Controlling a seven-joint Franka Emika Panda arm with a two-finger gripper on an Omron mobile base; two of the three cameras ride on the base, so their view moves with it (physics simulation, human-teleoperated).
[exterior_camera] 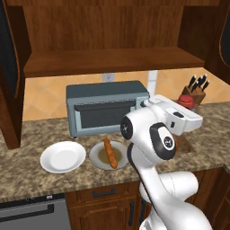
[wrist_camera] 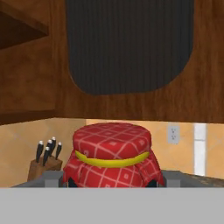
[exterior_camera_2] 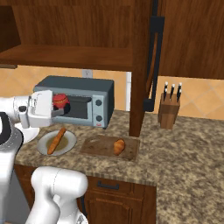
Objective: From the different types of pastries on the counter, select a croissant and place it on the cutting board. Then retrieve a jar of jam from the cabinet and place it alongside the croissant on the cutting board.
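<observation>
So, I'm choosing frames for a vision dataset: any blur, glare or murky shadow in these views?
Left base view: evenly lit, soft-edged, no glare; the cabinet recess is dim. Right base view: the croissant reads clearly on the cutting board. Hand view: the jar of jam in the end effector is sharp, with a dark panel behind it.
</observation>
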